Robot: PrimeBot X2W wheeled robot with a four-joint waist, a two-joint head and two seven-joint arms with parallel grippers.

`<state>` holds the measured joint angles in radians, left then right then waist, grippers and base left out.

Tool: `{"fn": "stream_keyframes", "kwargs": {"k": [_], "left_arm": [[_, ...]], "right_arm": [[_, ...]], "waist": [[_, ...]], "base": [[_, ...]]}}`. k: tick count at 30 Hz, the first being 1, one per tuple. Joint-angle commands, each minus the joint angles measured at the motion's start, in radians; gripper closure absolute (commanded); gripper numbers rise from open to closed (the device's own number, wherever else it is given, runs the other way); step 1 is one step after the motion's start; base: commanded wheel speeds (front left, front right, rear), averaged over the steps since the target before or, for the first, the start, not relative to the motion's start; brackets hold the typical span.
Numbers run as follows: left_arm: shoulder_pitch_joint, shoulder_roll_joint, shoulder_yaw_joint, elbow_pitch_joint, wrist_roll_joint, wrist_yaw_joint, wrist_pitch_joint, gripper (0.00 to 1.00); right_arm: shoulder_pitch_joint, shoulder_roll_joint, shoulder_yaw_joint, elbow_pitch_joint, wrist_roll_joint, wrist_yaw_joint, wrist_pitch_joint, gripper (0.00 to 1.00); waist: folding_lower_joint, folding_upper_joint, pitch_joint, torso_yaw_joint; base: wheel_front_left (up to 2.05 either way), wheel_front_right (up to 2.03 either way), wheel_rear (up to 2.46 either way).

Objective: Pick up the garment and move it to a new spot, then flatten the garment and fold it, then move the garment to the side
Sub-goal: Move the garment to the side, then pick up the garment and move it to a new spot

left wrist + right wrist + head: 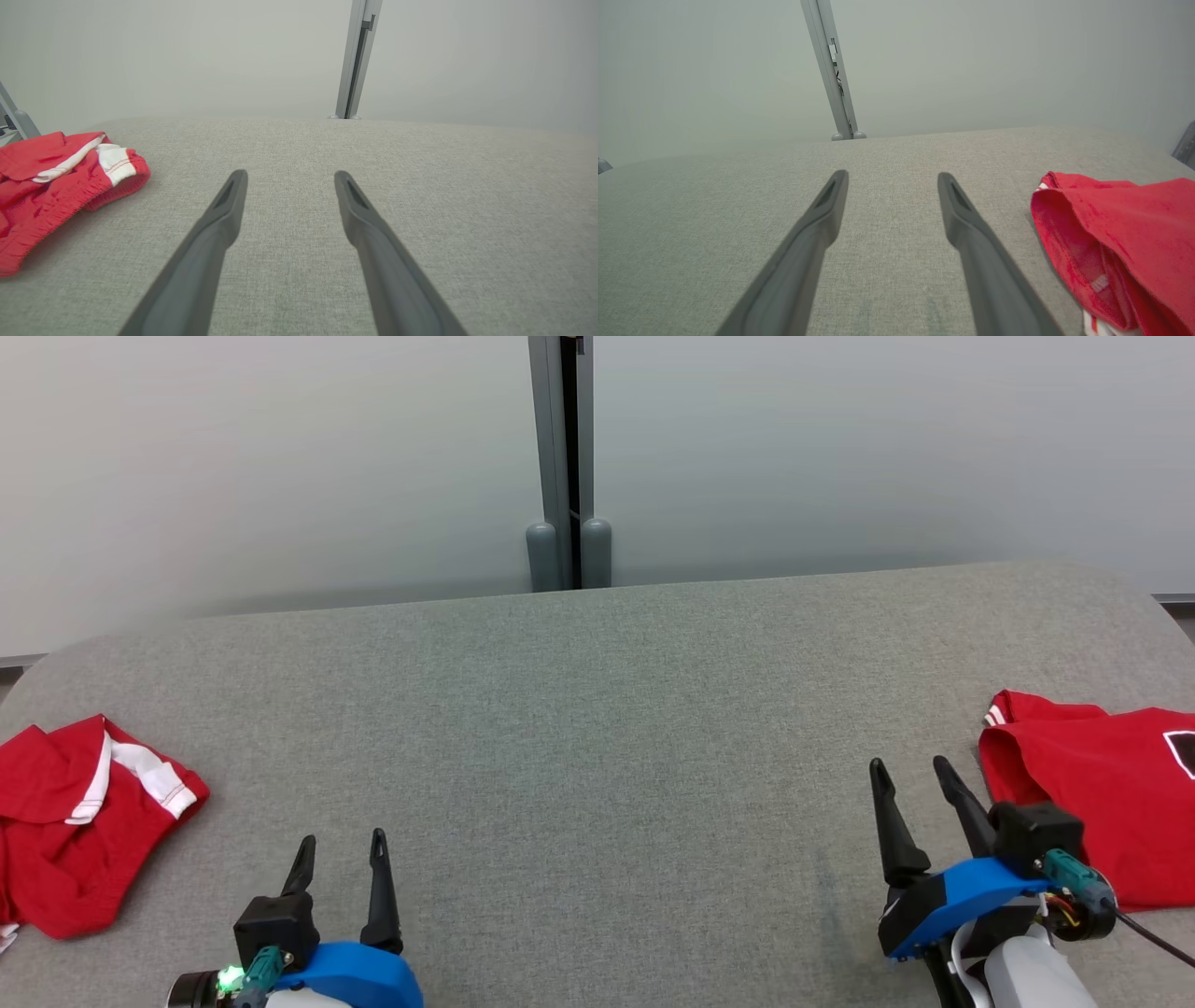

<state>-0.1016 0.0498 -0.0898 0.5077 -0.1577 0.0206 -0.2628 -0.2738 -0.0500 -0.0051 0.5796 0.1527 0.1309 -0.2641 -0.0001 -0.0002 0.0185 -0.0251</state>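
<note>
Two red garments lie on the grey fabric table (597, 709). One crumpled red garment with white trim (84, 821) sits at the left edge, also in the left wrist view (51, 186). A red garment with a dark patch (1111, 793) lies at the right edge, also in the right wrist view (1120, 247). My left gripper (341, 847) stands open near the front left, right of the crumpled garment, with nothing between its fingers (219, 224). Beside the right garment's left edge, my right gripper (910, 767) is open and holds nothing.
A grey post (568, 467) rises behind the table's far edge against a pale wall. The table's corners are rounded at the far left and far right.
</note>
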Motion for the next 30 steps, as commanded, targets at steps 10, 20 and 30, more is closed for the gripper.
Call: {"fn": "stream_keyframes", "kwargs": {"k": [10,20,30], "left_arm": [[0.01,0.001,0.026,-0.021,0.007,0.0,-0.003,0.0],[-0.011,0.001,0.029,-0.017,0.007,0.002,-0.003,0.0],[0.028,0.001,0.083,0.003,0.011,0.011,-0.003,0.0]], "right_arm": [[0.028,-0.002,0.029,-0.008,0.013,0.0,0.0,0.0],[0.038,-0.002,0.055,0.001,0.021,0.0,0.0,0.0],[0.047,-0.001,0.109,0.021,0.038,0.0,0.0,0.0]], "waist": [[0.0001,0.0002,0.005,0.009],[0.0001,0.0002,0.026,0.131],[0.0001,0.0002,0.009,0.33]], "base": [[0.0,0.0,0.0],[0.0,0.0,0.0],[0.0,0.0,0.0]]}}
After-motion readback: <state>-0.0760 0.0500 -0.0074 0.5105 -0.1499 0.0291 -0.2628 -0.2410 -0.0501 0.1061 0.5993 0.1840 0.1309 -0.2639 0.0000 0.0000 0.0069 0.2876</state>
